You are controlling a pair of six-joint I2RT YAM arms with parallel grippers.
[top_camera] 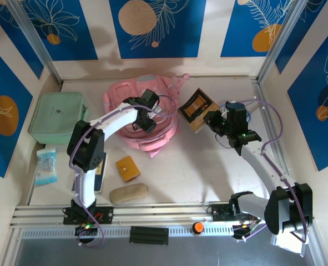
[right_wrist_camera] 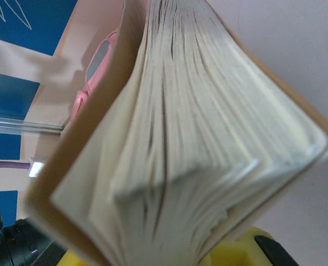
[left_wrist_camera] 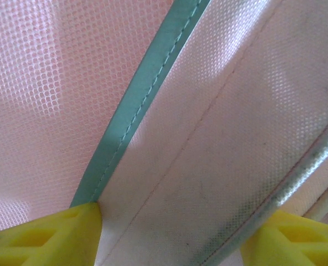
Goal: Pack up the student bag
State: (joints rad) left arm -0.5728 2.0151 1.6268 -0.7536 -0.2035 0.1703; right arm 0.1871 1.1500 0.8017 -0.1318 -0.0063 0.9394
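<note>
Looking from above, where's the student bag (top_camera: 119,97)?
— Far middle of the table (top_camera: 197,166), pink and soft, under the left gripper (top_camera: 149,119). Just beside it, the right gripper (top_camera: 212,119) pinches a brown-covered book (top_camera: 197,108).
— Left wrist?
— Pink mesh, a teal stitched strip (left_wrist_camera: 147,83), yellow fingers (left_wrist_camera: 47,238) apart with fabric between. Whether they're gripping it, I cannot tell.
— Right wrist?
— Fanned cream pages above a yellow finger (right_wrist_camera: 236,249).

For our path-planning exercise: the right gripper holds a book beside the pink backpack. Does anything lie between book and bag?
Nothing visible lies between the book and the student bag; they are close together. The left gripper rests on the bag's middle, though, so it may crowd the way in.
</note>
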